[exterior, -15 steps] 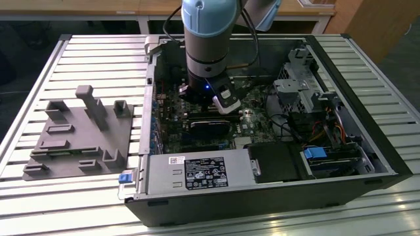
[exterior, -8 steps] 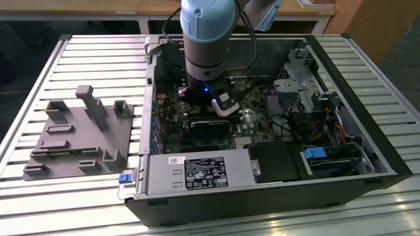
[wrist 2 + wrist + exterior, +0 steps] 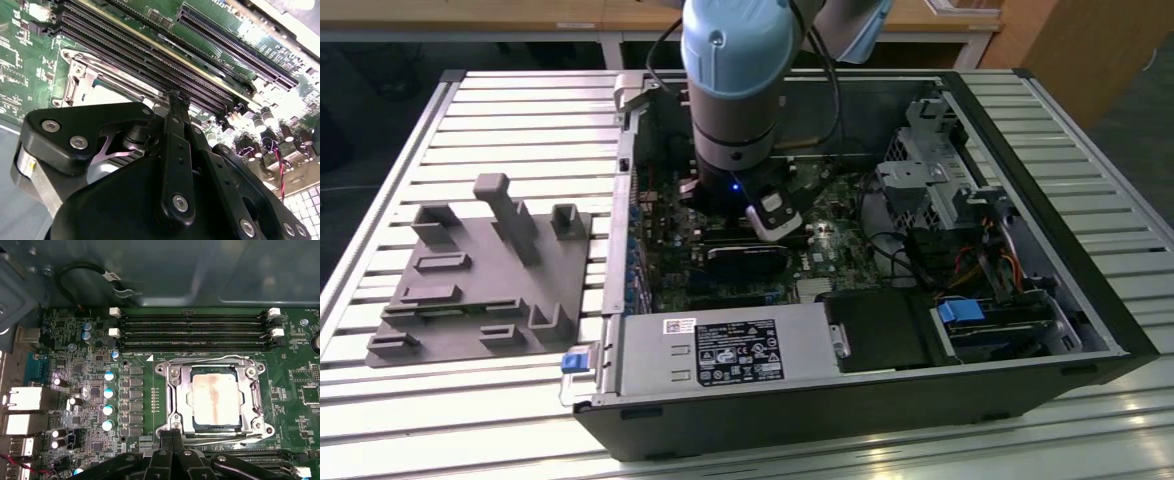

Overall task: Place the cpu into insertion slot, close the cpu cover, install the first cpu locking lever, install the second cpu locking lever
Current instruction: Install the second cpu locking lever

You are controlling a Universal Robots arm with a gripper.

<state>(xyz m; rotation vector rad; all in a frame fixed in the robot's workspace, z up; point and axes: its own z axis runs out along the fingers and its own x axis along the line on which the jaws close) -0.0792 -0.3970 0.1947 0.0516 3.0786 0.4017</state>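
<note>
The black linked-finger gripper stands low over the green motherboard, its fingers brought together to a closed tip with nothing seen between them, that tip just beside the near edge of the socket; in the second wrist view the same gripper points at the socket's edge beside the long black memory slots. The small flat square cpu with its pale silver-beige metal face lies seated in the insertion slot, a square socket recess with a thin silver rim; placement is judged done. The thin silver square-windowed cpu cover lies flat around the chip, so closing appears done. Thin wire locking levers run along the socket's sides; whether either is latched cannot be told with confidence, and the levers are judged the work in hand. In the exterior view the arm reaches down into the open black computer case, which holds the motherboard, a grey power supply box and drive bays; the case rests on a slatted metal table beside a grey moulded fixture tray.
</note>
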